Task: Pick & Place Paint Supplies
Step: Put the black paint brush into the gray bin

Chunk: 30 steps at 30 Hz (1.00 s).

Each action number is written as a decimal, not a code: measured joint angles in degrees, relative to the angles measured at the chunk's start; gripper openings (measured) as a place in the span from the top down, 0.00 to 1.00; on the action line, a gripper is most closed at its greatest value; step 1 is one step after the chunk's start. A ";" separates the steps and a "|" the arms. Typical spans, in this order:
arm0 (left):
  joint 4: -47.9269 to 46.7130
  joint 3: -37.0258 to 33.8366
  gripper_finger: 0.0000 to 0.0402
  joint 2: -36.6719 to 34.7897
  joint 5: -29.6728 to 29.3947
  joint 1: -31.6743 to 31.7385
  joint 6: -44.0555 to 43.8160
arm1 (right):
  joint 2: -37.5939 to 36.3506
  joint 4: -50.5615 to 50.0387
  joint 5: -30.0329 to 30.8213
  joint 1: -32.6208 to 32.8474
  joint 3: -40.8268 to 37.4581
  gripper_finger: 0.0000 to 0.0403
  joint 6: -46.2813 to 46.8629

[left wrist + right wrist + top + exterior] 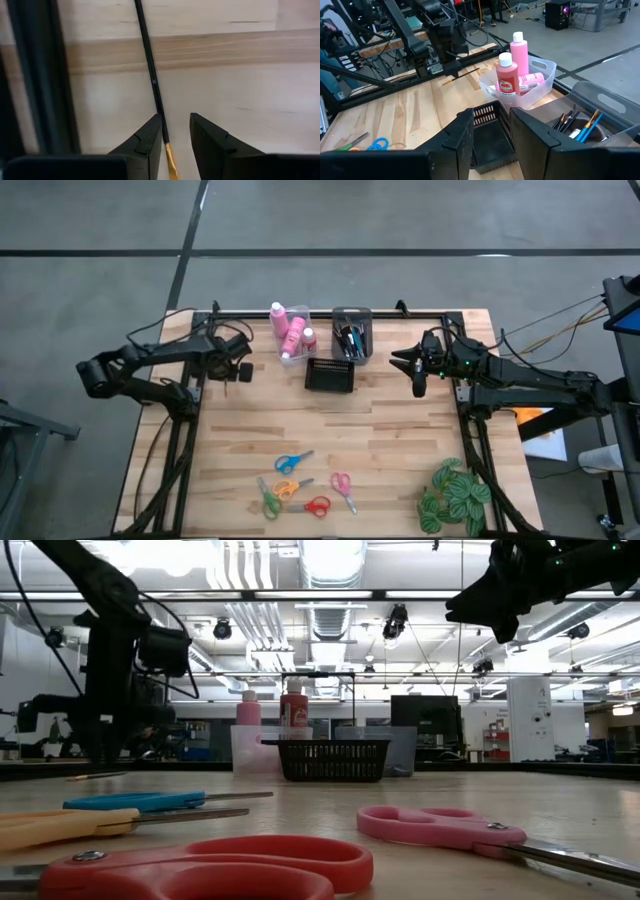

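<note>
Scissors [300,485] with coloured handles were seen scattered nearest on the wooden table [400,430], beside the green plant [455,498], evidently not yet gathered. Farther back, a black-handled paintbrush [152,75] lay on the boards, and the left gripper [175,137] was held low over it, fingers partly spread either side of the ferrule, not yet pinching, apparently lined up for a pick. Beyond, pink bottles [290,330] were sorted in a clear bin [542,67] and brushes in another, next to a black basket [330,374]; the right gripper [490,127] was kept raised, partly spread and empty.
</note>
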 joint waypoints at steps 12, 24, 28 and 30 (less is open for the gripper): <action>5.01 -3.52 0.75 -0.13 -0.61 0.05 -0.05 | 0.00 0.00 0.00 -0.02 0.00 0.69 0.00; 2.24 -1.14 0.75 -0.02 -0.52 0.15 0.03 | 0.00 0.00 0.00 0.00 0.00 0.69 0.00; 1.13 -1.16 0.75 -0.02 -2.29 0.15 0.08 | 0.00 0.00 0.00 0.00 0.00 0.69 0.00; 0.45 -1.20 0.75 -0.02 -3.02 0.15 0.09 | 0.00 0.00 0.00 -0.02 0.00 0.69 0.00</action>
